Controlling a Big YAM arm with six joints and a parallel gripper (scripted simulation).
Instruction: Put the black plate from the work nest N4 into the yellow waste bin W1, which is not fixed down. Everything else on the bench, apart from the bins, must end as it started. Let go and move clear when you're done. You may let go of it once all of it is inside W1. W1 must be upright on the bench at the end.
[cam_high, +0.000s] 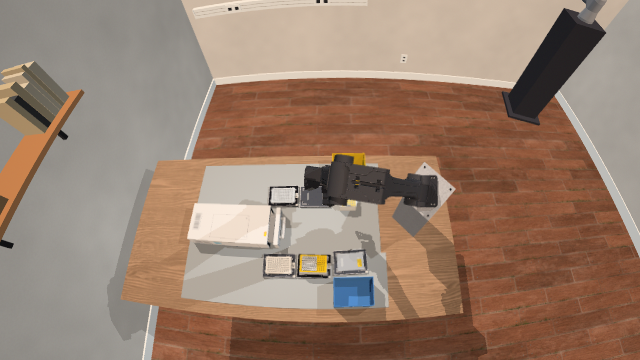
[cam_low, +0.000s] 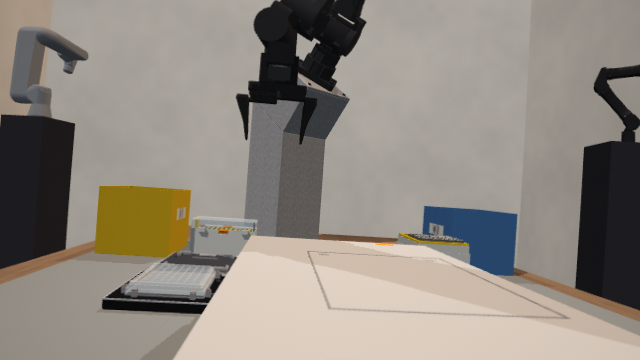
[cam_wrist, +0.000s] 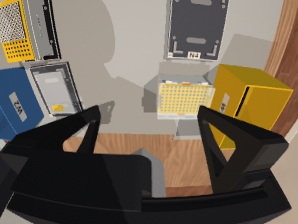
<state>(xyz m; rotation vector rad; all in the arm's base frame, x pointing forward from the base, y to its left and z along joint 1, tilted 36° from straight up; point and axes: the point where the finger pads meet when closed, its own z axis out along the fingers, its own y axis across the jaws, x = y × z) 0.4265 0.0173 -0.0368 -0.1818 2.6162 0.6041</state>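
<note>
The yellow waste bin W1 (cam_high: 350, 154) stands upright at the back edge of the grey mat, mostly hidden under my arm. It also shows in the side view (cam_low: 142, 220) and at the right of the wrist view (cam_wrist: 249, 106), where part of its inside shows. The work nest N4 (cam_wrist: 197, 19) is a dark frame with nothing on it, also seen from above (cam_high: 311, 197). A strip of the black plate shows inside W1. My gripper (cam_low: 273, 135) is open and empty, high above the bench, with its fingers spread over the mat edge near the bin.
A yellow tip box (cam_wrist: 182, 99) sits between N4 and the bin. A clear plate (cam_high: 283, 195) lies left of N4. A white device (cam_high: 231, 225) stands at the left. Three nests (cam_high: 314, 265) and a blue bin (cam_high: 353, 292) are at the front.
</note>
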